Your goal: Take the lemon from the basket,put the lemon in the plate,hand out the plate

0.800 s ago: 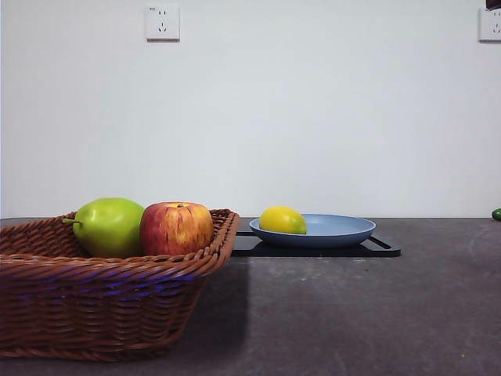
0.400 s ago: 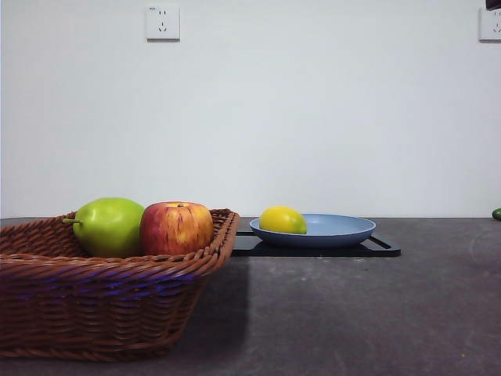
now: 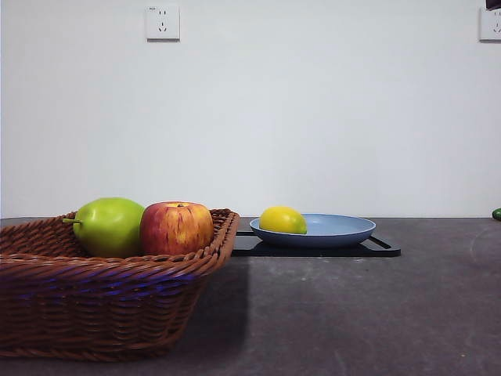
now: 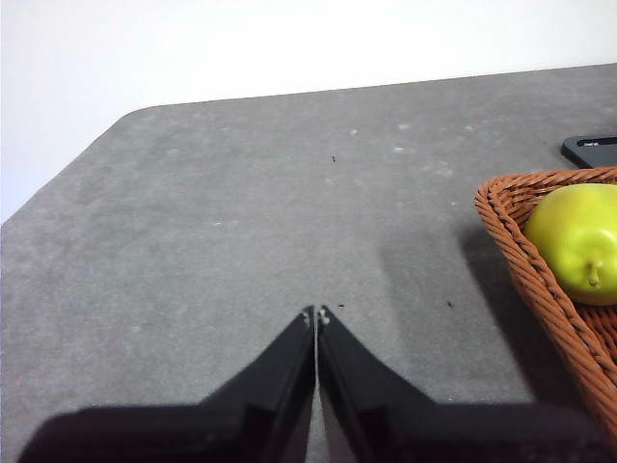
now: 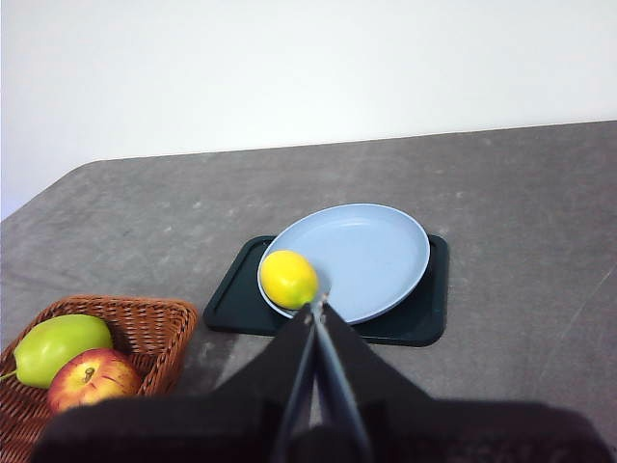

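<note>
You are seeing the lemon (image 5: 288,278) sitting in the blue plate (image 5: 376,253), ready for handing out. The right gripper (image 5: 316,307) is hanging above, squeezed closed and holding nothing; the left gripper (image 4: 315,316) is too.

Both grippers: black, tapered, matte jaws.

Yellow lemon (image 3: 282,220), blue-grey plate (image 3: 344,229)

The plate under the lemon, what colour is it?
The plate is a matte blue-grey, clearest in the right wrist view.
</note>
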